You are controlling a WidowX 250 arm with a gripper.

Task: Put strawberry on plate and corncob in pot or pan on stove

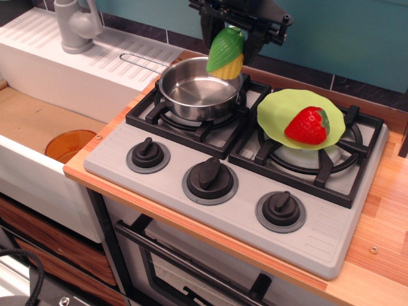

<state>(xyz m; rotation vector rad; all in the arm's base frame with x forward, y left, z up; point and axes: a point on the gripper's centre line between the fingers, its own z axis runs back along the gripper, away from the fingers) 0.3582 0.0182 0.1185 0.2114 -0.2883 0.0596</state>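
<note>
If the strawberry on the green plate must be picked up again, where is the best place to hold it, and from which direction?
Grip the strawberry across its broad red middle, coming straight down from above. It lies on its side on the plate, leaf cap toward the right, so the widest part faces up and nothing stands over it. The narrow tip would probably slip from the fingers.

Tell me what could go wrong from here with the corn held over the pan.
1. The corncob hangs above the pan's far-right rim, not its centre; released here, it may clip the rim and bounce onto the stove.
2. It is tilted in the gripper, so it could roll on landing.
3. A bounce rightward could hit the plate holding the strawberry.
</note>
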